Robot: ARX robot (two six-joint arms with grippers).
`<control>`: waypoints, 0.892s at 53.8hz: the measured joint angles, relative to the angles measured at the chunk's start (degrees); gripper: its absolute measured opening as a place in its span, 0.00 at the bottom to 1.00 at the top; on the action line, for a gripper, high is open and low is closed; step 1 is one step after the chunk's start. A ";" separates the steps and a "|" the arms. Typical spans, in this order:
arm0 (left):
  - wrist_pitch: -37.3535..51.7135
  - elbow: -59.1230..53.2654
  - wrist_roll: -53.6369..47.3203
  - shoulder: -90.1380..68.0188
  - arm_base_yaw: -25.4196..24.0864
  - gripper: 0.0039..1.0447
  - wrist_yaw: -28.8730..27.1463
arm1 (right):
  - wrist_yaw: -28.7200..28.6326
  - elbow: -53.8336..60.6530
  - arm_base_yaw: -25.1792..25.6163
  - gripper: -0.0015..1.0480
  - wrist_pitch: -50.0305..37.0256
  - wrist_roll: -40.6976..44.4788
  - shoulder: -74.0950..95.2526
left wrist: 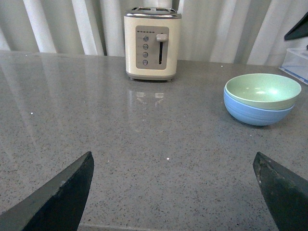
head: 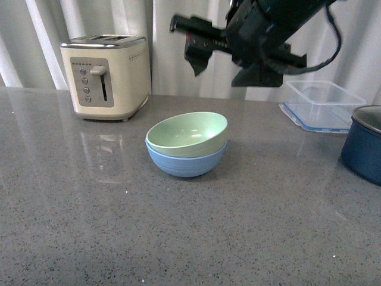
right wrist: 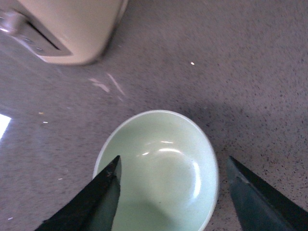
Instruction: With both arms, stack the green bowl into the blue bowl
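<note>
The pale green bowl point(head: 187, 132) sits nested inside the light blue bowl point(head: 186, 164) at the middle of the grey counter, tilted a little. Both show in the left wrist view, the green bowl point(left wrist: 262, 89) on top of the blue bowl point(left wrist: 255, 114). My right gripper point(head: 191, 47) hangs open in the air above and behind the bowls, holding nothing. Its wrist view looks down into the green bowl point(right wrist: 159, 168), with the open right gripper point(right wrist: 173, 159) well above it; the blue bowl is hidden there. My left gripper point(left wrist: 172, 156) is open over bare counter, far from the bowls.
A cream toaster point(head: 107, 74) stands at the back left. A clear plastic container point(head: 321, 101) lies at the back right, and a dark blue pot point(head: 364, 143) stands at the right edge. White curtains close off the back.
</note>
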State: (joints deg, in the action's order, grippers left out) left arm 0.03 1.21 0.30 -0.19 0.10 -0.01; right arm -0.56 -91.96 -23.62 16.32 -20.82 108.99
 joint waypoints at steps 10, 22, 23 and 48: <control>0.00 0.00 0.00 0.00 0.00 0.94 0.00 | -8.44 11.72 1.92 0.90 -4.94 -1.97 -15.08; 0.00 0.00 0.00 0.00 0.00 0.94 0.02 | 6.60 37.77 7.23 0.76 -29.62 4.48 -37.03; 0.00 0.00 0.00 0.00 0.00 0.94 0.02 | 9.55 40.85 7.76 0.72 -33.20 7.45 -38.86; 0.00 0.00 0.00 0.00 0.00 0.94 0.00 | 7.76 74.05 16.02 0.01 -50.53 20.52 -56.76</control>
State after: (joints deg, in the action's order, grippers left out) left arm 0.03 1.21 0.30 -0.19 0.10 -0.01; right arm 7.20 -17.91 -7.60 -34.22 -0.30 52.23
